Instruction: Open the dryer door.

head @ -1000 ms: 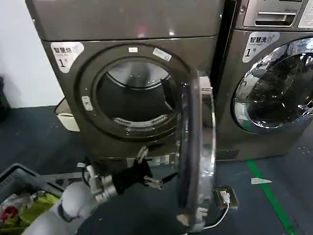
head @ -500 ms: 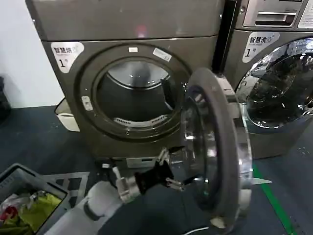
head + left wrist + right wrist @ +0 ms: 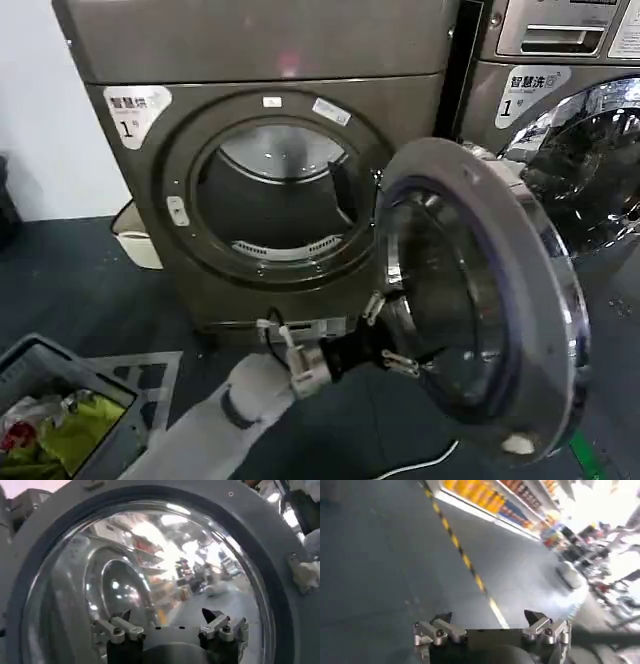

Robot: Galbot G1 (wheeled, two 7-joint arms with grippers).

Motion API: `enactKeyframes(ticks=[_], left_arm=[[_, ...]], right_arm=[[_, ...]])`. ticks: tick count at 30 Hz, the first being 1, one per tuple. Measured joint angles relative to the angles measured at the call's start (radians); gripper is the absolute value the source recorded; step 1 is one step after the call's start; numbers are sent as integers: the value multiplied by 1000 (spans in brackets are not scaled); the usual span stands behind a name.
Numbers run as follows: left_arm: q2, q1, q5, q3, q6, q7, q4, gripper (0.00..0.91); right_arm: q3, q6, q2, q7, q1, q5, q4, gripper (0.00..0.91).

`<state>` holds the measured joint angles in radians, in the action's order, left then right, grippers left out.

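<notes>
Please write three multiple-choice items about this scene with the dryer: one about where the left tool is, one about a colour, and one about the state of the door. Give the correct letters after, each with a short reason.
1. Where is the left tool?
A. At the inner face of the dryer door
B. Inside the drum
C. In the basket on the floor

2. What colour is the line on the floor in the right wrist view?
A. Red
B. Yellow and black
C. White

3. What is the state of the dryer door?
A. Shut and latched
B. Taken off and lying on the floor
C. Swung open, with the drum opening exposed

Answers:
1. A: in the head view the left tool reaches to the glass side of the door, and the left wrist view faces that glass closely.
2. B: the striped line alternates yellow and dark segments.
3. C: the door stands away from the machine front and the round opening is fully visible.
</notes>
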<state>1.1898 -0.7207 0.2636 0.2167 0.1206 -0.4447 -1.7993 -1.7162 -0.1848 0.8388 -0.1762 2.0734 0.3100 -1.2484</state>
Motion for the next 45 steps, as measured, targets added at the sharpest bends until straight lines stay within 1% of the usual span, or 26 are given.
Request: enactKeyframes(ticks=[3, 8, 10, 14, 21, 28, 37, 40, 45], left_arm=[[25, 15, -20, 19, 8, 4, 22, 907], [67, 42, -56, 47, 21, 20, 61, 907], [82, 55, -81, 55, 27, 29, 80, 907], [118, 79, -129, 71, 38, 47, 116, 907], [187, 119, -172, 90, 42, 64, 181, 907], [250, 154, -182, 89, 33, 81, 247, 907], [323, 196, -266, 79, 21, 180, 337, 907], [344, 208, -272, 79, 7, 201, 359, 907], [365, 215, -277, 79, -5, 212, 376, 907]], right_arm=[[-60, -53, 89, 39, 54, -21, -118, 907], [-119, -118, 202, 47, 109, -36, -262, 907], [-133, -127, 239, 48, 124, -37, -306, 907], [-149, -134, 299, 48, 145, -37, -358, 907], [-169, -135, 361, 44, 164, -31, -400, 907], [-170, -138, 385, 43, 165, -19, -417, 907], [-168, -145, 406, 41, 164, -9, -436, 907], [-166, -147, 411, 41, 163, -9, -439, 907], [-166, -148, 414, 40, 161, -9, -443, 907]])
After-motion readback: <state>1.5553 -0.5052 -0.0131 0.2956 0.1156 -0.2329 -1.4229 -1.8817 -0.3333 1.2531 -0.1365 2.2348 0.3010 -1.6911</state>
